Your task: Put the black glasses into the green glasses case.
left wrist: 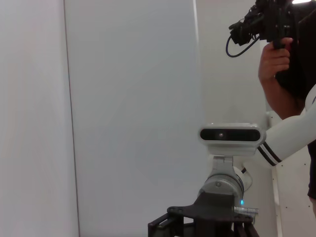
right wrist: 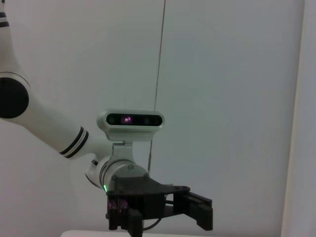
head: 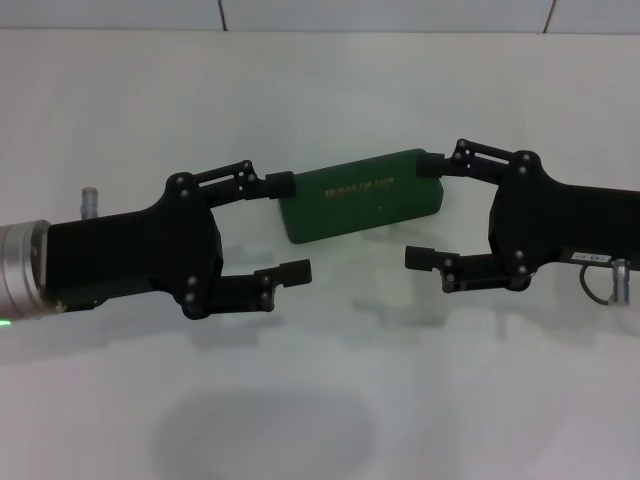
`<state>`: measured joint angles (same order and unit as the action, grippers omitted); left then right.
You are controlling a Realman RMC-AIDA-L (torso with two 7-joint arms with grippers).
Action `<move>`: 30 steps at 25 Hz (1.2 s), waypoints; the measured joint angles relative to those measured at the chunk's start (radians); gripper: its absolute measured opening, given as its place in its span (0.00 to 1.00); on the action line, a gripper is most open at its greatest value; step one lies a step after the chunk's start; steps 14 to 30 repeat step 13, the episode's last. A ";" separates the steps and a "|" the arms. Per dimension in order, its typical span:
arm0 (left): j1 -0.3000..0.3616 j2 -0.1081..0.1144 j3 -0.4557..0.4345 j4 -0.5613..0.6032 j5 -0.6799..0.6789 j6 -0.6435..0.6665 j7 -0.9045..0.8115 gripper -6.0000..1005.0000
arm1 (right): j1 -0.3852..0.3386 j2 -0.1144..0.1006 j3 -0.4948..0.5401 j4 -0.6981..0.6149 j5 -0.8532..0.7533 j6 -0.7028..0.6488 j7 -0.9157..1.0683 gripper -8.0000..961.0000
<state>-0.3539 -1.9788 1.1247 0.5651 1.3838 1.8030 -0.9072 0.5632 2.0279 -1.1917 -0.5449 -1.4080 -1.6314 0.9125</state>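
Green case lies closed on the white table, gold lettering up, right in the middle between both arms. Left gripper hovers at its left end, fingers spread wide. Right gripper faces it from the other end, fingers apart too. No glasses in view.

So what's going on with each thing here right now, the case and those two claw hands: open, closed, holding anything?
green glasses case: closed, lying flat on the white table, between the two grippers.
left gripper: open, empty, one fingertip by the case's left end.
right gripper: open, empty, one fingertip at the case's right end.
black glasses: not in view in any picture.
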 joint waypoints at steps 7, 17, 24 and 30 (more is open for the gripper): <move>-0.010 -0.003 -0.001 -0.001 0.000 -0.008 0.001 0.78 | 0.004 0.000 -0.016 0.002 -0.001 0.023 -0.012 0.91; -0.012 -0.004 -0.018 -0.001 -0.003 -0.008 0.001 0.78 | 0.005 0.000 -0.020 0.002 -0.001 0.027 -0.013 0.91; -0.012 -0.004 -0.018 -0.001 -0.003 -0.008 0.001 0.78 | 0.005 0.000 -0.020 0.002 -0.001 0.027 -0.013 0.91; -0.012 -0.004 -0.018 -0.001 -0.003 -0.008 0.001 0.78 | 0.005 0.000 -0.020 0.002 -0.001 0.027 -0.013 0.91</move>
